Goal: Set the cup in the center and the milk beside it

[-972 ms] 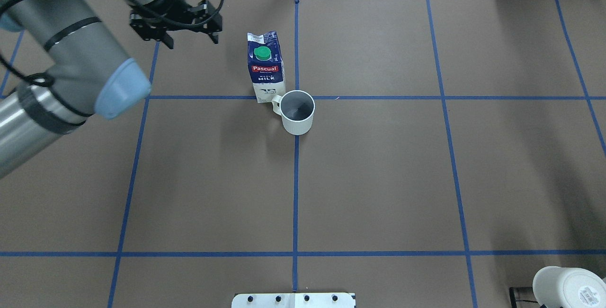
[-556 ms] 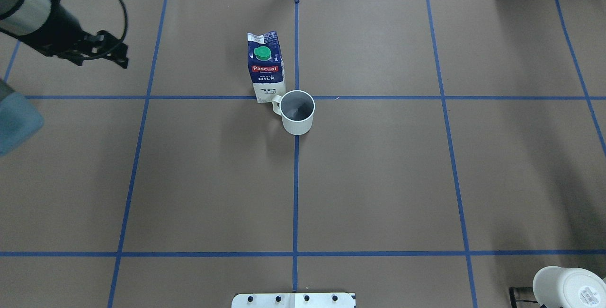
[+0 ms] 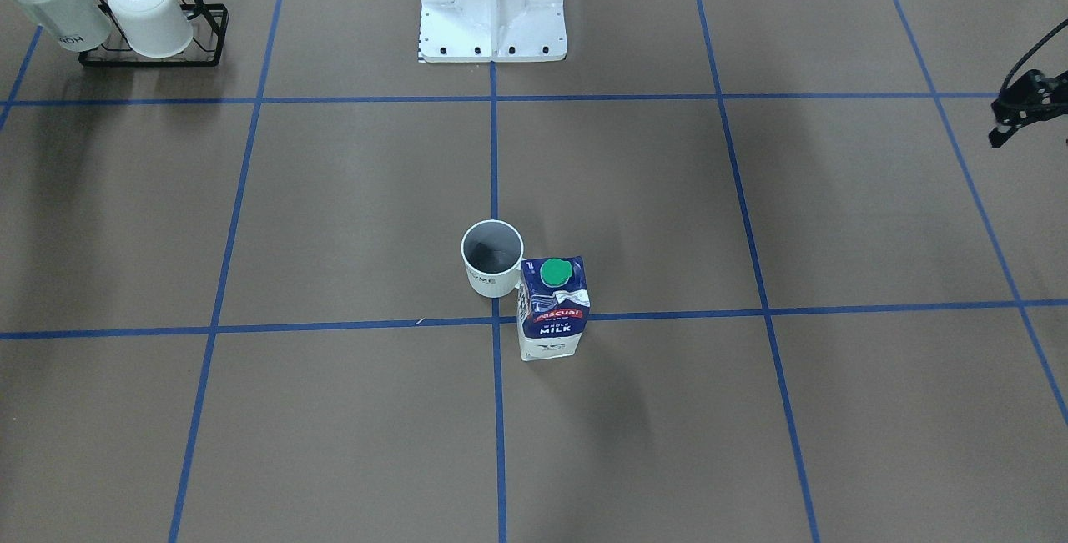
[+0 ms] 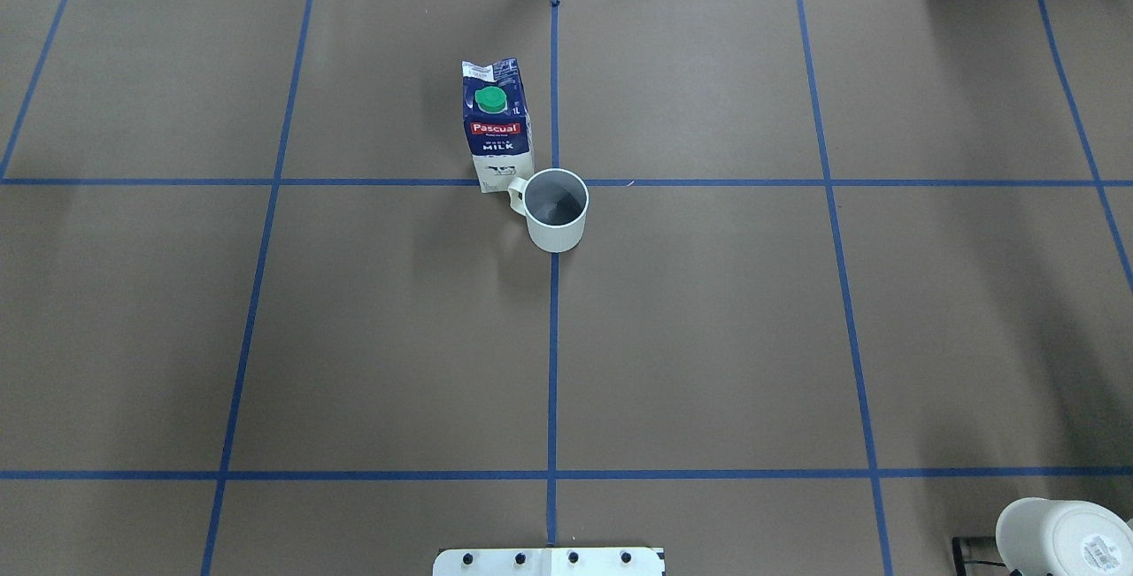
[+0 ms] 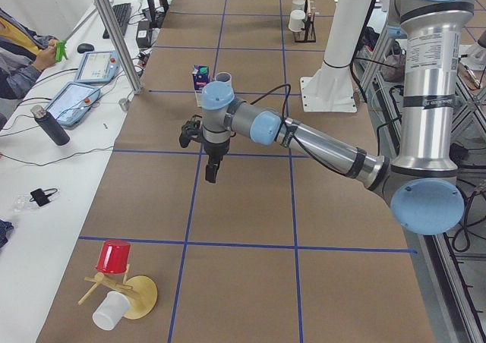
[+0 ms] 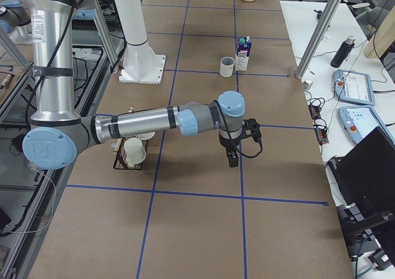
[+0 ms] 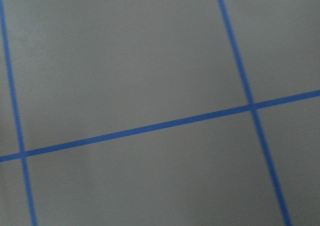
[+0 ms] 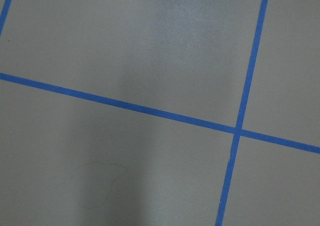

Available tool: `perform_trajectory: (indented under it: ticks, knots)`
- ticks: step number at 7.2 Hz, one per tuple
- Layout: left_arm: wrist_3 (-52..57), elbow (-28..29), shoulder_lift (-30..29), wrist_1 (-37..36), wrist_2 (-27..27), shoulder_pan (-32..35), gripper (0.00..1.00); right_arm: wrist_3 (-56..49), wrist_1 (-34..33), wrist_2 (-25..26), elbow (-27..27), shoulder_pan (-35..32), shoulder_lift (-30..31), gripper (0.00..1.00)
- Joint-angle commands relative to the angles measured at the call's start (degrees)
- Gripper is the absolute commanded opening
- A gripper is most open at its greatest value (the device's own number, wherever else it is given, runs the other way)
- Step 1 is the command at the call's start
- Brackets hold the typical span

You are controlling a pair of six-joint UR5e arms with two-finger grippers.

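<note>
The white cup [image 4: 556, 238] with a dark grey inside stands upright at the center [image 4: 620, 204], on the middle tape crossing. The navy and white milk [image 4: 497, 129] stands upright right beside it, on its far left, by the handle. Both also show in the front view, cup [image 3: 492, 276] and milk [image 3: 552, 314]. My left gripper [image 3: 1014, 113] is at that view's right edge, far from both; in the left side view [image 5: 203, 157] its fingers stand apart and empty. My right gripper [image 6: 233, 158] shows only in the right side view; it is open and empty.
A black rack [image 3: 209, 34] with two other white mugs stands near the robot's right side. The white robot base [image 3: 492, 5] is at the near end of the middle line. A wooden stand with a red cup [image 5: 114, 258] sits at the left end.
My left arm has drawn back to the left and left the overhead view. The cup and the milk have not moved.
</note>
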State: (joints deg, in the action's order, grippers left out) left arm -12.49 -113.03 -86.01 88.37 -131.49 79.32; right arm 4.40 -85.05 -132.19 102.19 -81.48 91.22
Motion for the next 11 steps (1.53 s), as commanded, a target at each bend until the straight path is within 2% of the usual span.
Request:
perform_trajectory:
  ticks: [1, 3, 5, 6, 9, 11]
  knots:
    - [8.4, 3.6, 2.9, -0.1, -2.3, 4.4, 0.98, 0.3, 0.0, -1.1, 0.5, 0.0, 0.5, 1.00]
    - [7.3, 5.4, 2.8, 0.0, -2.5, 4.2, 0.98, 0.1, -0.1, -1.8, -0.2, 0.0, 0.4, 1.00]
    - [4.8, 3.9, 3.2, 0.0, -2.9, 5.2, 0.98, 0.2, 0.0, -1.4, 0.0, 0.0, 0.0, 1.00]
    - [4.2, 6.2, 3.0, 0.3, -2.9, 4.7, 0.98, -0.1, 0.0, -1.2, 0.2, -0.2, 0.0, 1.00]
    - [1.2, 3.1, 2.6, 0.4, -2.2, 4.8, 0.98, 0.1, -0.1, -0.3, -0.6, -0.3, 0.3, 1.00]
    - [1.4, 3.3, 2.5, 0.6, -1.8, 5.3, 0.98, 0.3, 0.0, -0.4, -0.1, -0.3, 0.4, 1.00]
